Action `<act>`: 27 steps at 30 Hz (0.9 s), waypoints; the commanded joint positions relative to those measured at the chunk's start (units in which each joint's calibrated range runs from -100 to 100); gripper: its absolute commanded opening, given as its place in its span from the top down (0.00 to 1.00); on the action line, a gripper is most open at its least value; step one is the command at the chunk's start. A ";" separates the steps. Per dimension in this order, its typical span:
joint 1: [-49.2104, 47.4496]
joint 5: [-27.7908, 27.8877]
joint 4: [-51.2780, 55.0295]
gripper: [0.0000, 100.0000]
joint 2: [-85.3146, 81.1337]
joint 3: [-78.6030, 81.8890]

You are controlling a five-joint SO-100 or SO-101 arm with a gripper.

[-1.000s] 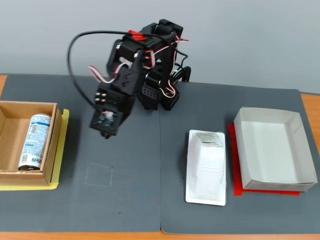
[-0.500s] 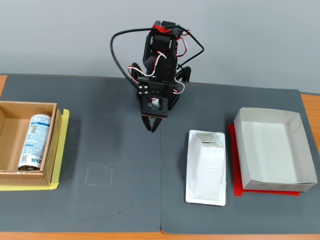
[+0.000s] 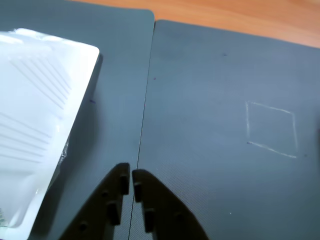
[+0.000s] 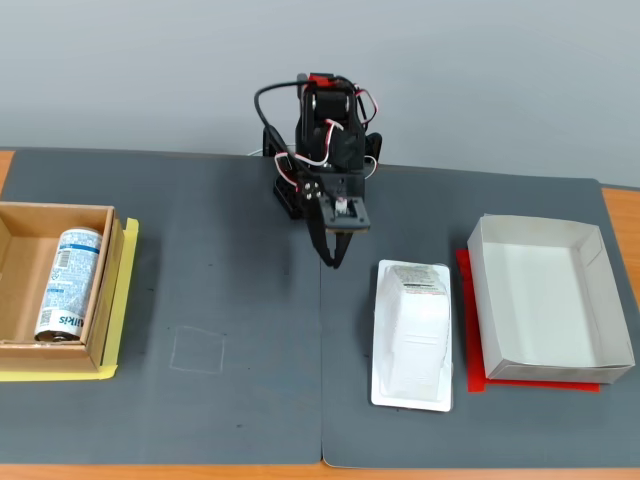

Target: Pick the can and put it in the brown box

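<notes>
Gripper (image 3: pixel 131 175) fingers were seen pressed together with nothing between them, held above the dark mat (image 4: pixel 240 330). In the fixed view, the can (image 4: pixel 68 283) was found lying inside the brown box (image 4: pixel 20 345) at the left, well apart from the gripper (image 4: pixel 329 260).

White can (image 4: pixel 68 283) (blue lettering), brown box (image 4: pixel 14 228)

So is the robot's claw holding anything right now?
No, nothing. The gripper is shut and empty above the mat. The can already lies in the brown box.
</notes>
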 commanded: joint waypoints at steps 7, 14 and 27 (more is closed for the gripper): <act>0.62 -0.19 -9.18 0.99 -3.97 13.97; 0.87 -1.44 -11.96 0.99 -3.97 17.68; 1.84 -3.00 4.35 0.99 -3.97 12.89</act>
